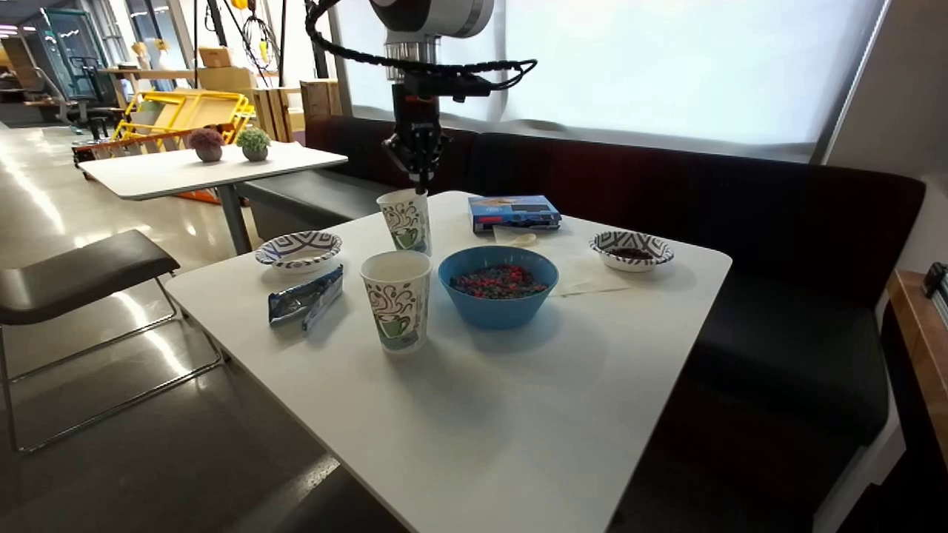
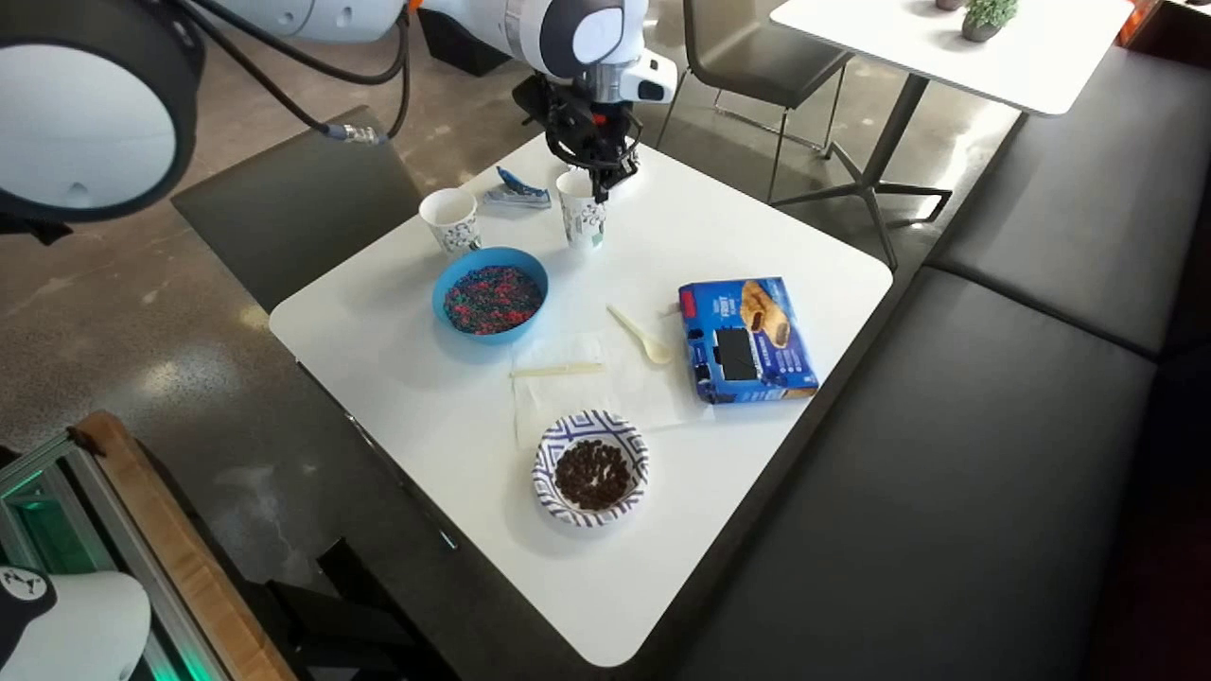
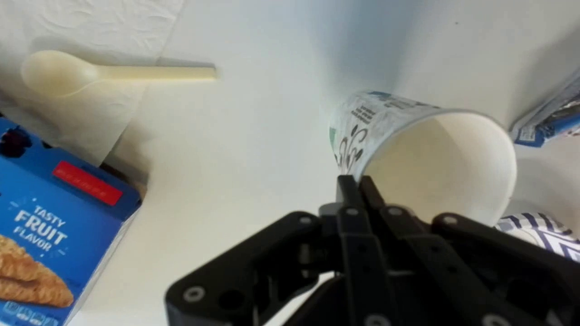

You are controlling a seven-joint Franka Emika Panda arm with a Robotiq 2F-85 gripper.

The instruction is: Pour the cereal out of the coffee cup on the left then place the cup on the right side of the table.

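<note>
White table [image 1: 511, 422] | pincer [image 3: 356, 180] pinching one paper cup [image 3: 423, 158] by rim

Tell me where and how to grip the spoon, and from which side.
I'd grip the spoon near the end of its handle, from above, jaws across its width. The handle is slim and straight and reaches past the napkin, while the rounded scoop lies nearer the box. The end effector, holding a cup, would likely have to let go first.
</note>
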